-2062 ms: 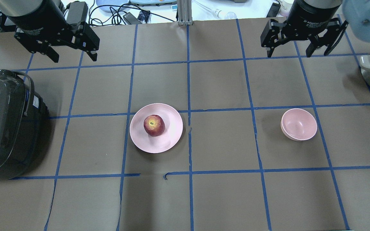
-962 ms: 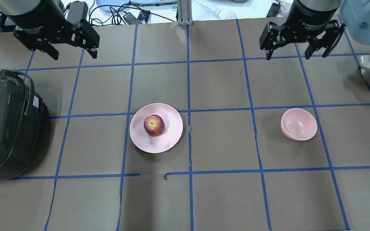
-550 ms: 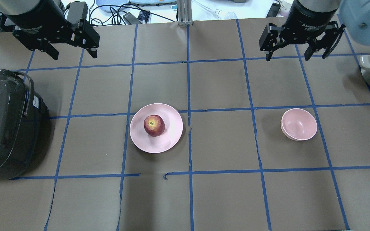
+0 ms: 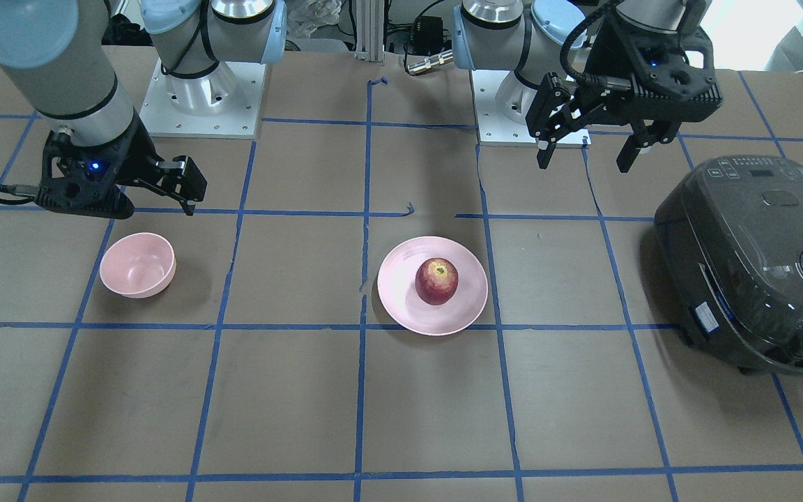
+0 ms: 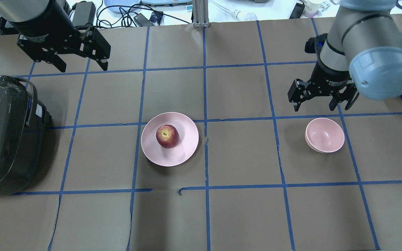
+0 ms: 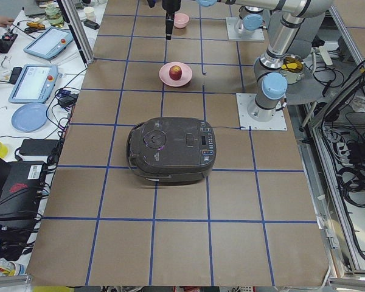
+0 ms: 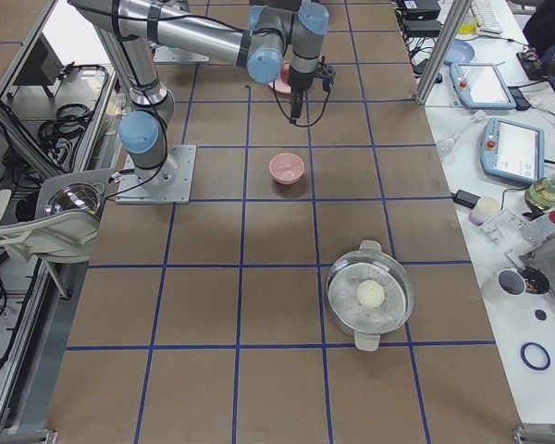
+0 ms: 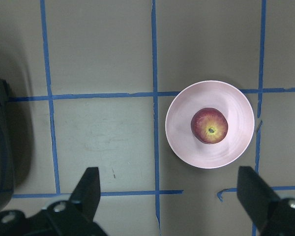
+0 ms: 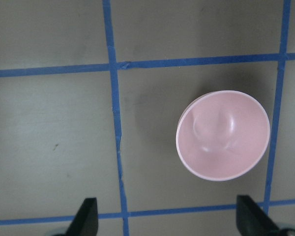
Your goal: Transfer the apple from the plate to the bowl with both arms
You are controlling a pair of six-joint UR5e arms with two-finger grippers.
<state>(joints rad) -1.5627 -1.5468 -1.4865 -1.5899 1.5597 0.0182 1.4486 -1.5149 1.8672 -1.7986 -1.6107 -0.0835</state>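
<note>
Both the left gripper and right gripper stand wide, empty. Left wrist view shows the apple on the plate; right wrist view, only the bowl.

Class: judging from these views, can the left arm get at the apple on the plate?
Probably yes: the left gripper is open, the apple sits uncovered on the plate, and the rice cooker stands aside.

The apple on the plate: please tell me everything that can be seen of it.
The apple is small, round and whole, with dark red, slightly streaked skin and a yellow patch around its stem hollow. It sits upright, stem hollow facing up, near the middle of the pale-pink plate. Only the plate touches it, and nothing covers or grips it.
</note>
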